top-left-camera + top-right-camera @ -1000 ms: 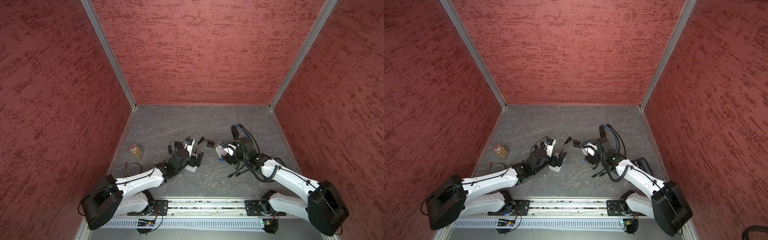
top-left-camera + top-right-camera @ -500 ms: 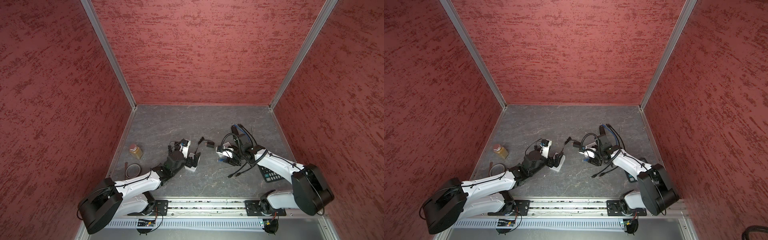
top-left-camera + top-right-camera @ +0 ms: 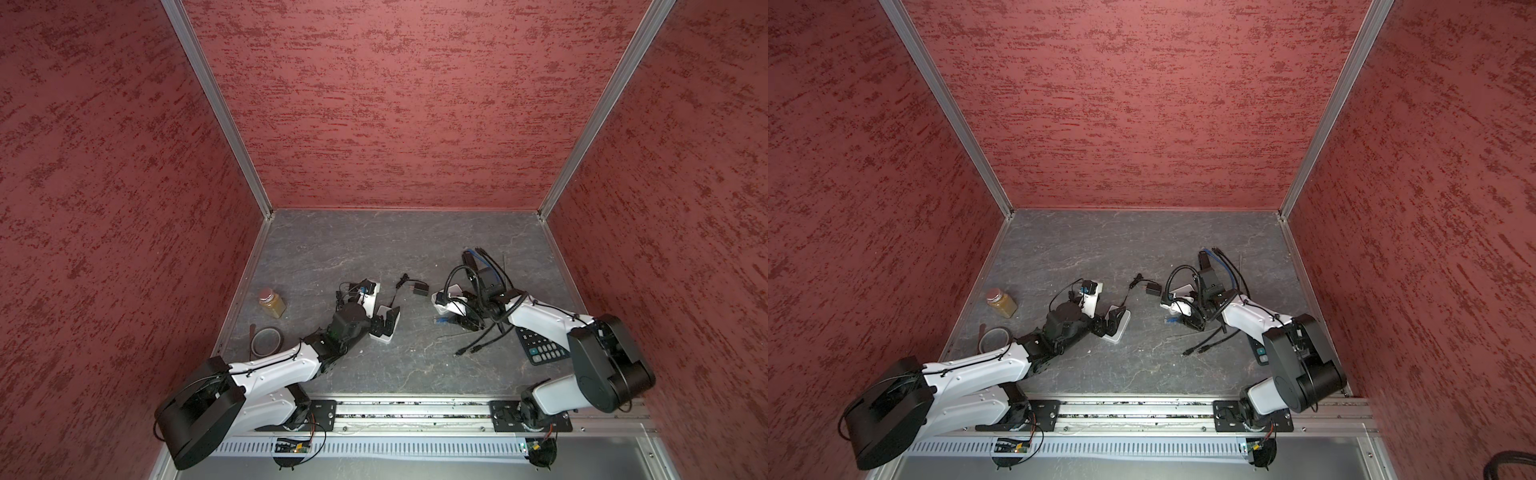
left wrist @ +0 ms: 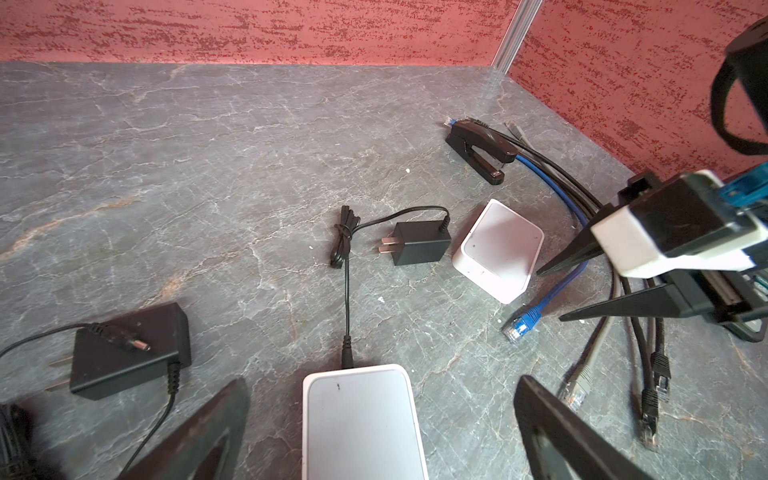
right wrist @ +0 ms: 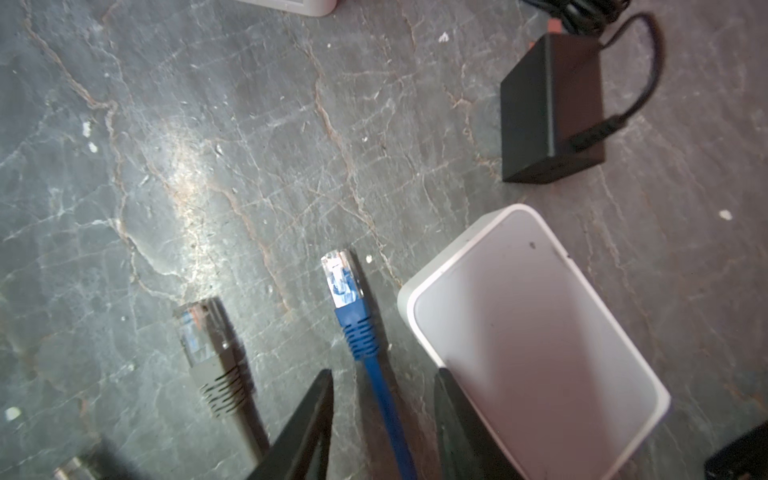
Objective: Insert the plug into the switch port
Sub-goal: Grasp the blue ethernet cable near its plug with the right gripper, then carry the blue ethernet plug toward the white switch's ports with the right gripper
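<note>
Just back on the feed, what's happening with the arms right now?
The right gripper straddles the blue network cable just behind its plug, jaws apart, not gripping yet. The left gripper hovers wide open above the white switch, which already has a black lead plugged in. The plug lies on the table, not inserted.

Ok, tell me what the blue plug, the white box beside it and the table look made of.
Plug: clear hard plastic tip, see-through with contacts showing; blue ribbed boot, probably rubbery.
Box: white plastic, smooth satin sheen.
Table: grey veined stone look, possibly laminate.
</note>
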`<action>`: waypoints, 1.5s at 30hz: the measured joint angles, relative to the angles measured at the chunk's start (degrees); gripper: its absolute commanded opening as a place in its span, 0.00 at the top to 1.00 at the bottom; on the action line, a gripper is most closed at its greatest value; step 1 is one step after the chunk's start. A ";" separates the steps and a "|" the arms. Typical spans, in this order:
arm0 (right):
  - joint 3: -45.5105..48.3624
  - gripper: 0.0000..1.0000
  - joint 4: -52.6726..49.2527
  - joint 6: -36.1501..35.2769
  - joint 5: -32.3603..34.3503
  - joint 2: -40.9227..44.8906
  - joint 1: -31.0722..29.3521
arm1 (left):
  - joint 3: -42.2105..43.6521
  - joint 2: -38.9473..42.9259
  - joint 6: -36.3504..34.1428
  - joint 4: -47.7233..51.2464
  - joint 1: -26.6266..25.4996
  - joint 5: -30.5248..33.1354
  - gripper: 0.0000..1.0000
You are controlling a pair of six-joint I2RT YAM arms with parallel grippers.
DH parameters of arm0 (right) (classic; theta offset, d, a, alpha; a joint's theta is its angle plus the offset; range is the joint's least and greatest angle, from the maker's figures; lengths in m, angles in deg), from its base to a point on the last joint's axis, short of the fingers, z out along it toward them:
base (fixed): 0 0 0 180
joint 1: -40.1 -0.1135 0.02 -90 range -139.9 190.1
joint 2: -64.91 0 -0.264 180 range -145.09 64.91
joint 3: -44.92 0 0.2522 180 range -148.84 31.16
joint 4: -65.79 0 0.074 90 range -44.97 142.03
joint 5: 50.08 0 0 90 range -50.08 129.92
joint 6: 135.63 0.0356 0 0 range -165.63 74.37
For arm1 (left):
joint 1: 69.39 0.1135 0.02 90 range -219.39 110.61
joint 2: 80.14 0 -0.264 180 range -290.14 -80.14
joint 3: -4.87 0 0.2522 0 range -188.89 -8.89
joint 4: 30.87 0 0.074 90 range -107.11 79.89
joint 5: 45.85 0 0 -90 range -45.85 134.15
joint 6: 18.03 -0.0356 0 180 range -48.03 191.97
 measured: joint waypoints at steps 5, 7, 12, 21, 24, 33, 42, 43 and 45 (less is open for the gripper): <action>0.57 0.67 1.55 0.00 -0.98 -1.97 0.00 | 0.02 0.00 0.00 0.02 0.00 0.11 0.00; 0.83 0.68 2.34 0.02 -1.18 -2.51 0.00 | 0.02 0.00 0.00 0.02 0.00 0.11 0.00; 0.94 0.71 3.63 0.00 -1.75 -4.02 0.00 | 0.02 0.00 0.00 0.04 0.00 0.13 0.00; 0.92 0.85 5.38 -0.61 -4.74 -5.49 0.00 | -0.15 -0.02 0.44 2.10 0.66 0.81 0.00; 0.92 0.90 5.84 -1.03 -5.64 -5.88 0.00 | -1.25 -0.59 1.68 4.72 1.70 1.25 0.00; 0.92 1.00 6.64 0.02 -6.51 -5.33 -0.46 | -4.46 -2.80 7.02 12.55 3.61 1.40 0.00; 0.92 1.00 9.14 7.08 -3.32 -0.81 -7.02 | -5.27 -4.61 9.92 15.56 4.44 1.62 0.00; 0.92 1.00 9.05 7.91 -2.75 -0.68 -7.69 | -5.27 -4.68 10.19 15.54 4.59 1.60 0.00; 0.92 1.00 8.72 9.94 -1.51 -0.63 -9.05 | -5.27 -4.87 10.60 15.54 4.92 1.44 0.00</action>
